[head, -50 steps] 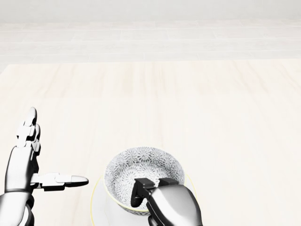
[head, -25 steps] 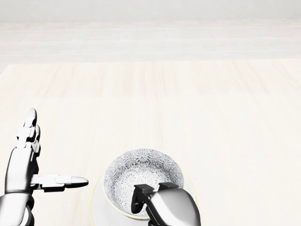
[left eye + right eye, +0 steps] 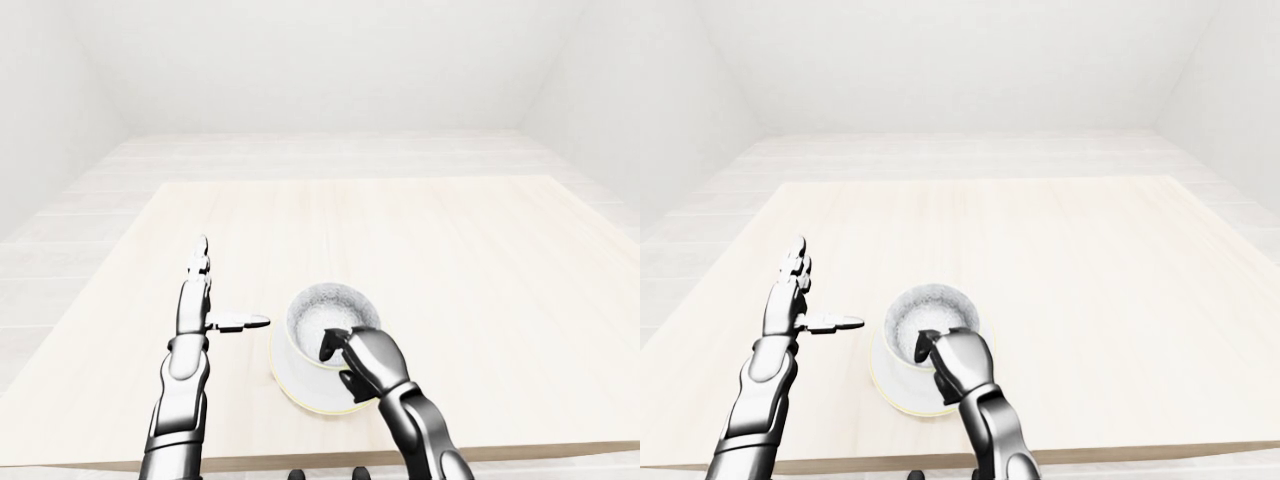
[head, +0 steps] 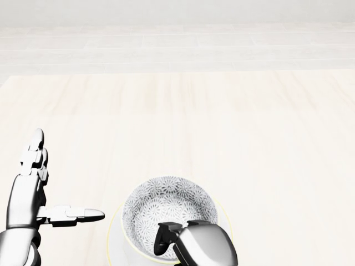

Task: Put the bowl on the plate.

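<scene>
A pale wooden table (image 3: 420, 260) fills the scene, seen from the robot's head, in a bare white room. Near the table's lower edge in the left-eye view sits a white plate (image 3: 300, 388) with a thin yellow rim. The bowl (image 4: 169, 208), patterned grey and white inside, is over the plate's middle, and its rim rises past the plate's far edge in every view. Whether its base touches the plate or hangs just above it cannot be told. The right hand (image 3: 362, 362) comes up from the bottom of the view and grips the bowl's near rim: dark fingertips (image 4: 162, 235) hook over the edge into the bowl while the rest of the hand wraps the outer wall, so the fingers are pinched on the rim. The left hand (image 3: 200, 312) is just beside the plate on the view's left, touching nothing, with two fingers pointing straight up the view, pressed side by side, and the thumb sticking out sideways toward the bowl. By the look of it, the task is nearly finished: the bowl is placed over the plate, and what is left is to let go of the rim and draw the right hand clear without dragging the bowl.
</scene>
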Robot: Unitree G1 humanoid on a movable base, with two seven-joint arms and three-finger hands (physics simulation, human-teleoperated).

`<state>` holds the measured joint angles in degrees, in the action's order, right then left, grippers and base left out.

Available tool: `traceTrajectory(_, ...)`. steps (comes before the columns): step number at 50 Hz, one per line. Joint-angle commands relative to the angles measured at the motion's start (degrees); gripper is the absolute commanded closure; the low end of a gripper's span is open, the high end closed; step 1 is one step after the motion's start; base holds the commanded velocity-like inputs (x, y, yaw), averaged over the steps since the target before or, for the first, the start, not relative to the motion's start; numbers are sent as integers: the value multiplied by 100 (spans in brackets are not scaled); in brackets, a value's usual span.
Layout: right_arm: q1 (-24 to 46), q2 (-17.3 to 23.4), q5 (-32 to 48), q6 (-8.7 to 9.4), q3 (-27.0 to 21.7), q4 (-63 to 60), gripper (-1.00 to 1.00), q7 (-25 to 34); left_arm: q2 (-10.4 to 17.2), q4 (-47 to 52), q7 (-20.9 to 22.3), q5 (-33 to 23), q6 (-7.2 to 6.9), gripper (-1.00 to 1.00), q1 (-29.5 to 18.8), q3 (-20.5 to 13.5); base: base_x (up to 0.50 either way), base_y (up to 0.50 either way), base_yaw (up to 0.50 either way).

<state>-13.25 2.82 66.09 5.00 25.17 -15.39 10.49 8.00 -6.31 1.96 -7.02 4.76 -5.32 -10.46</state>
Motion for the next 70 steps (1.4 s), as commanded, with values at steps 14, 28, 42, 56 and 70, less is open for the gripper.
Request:
traceTrajectory(14,-54,33,-93,0,42,-85,20,2,-5,-25,-7,-15,-5,-100,-17,17,0,0,0)
traceTrajectory(28,19,21,-26,0,36,-105,-4,88,2,-27,-15,-17,-51,-100,-79,26,0,0,0)
traceTrajectory(42,-12,8,77,0,37,-272,-30,198,14,-29,6,-5,-57,-100,-102,28,0,0,0)
traceTrajectory(56,-149,63,458,0,167,-1027,-23,784,4,-97,-31,-31,-32,-100,-151,58,0,0,0)
traceTrajectory(70,-228,111,1184,0,312,-2033,-25,1784,-5,-209,-41,-30,24,-100,-191,96,0,0,0)
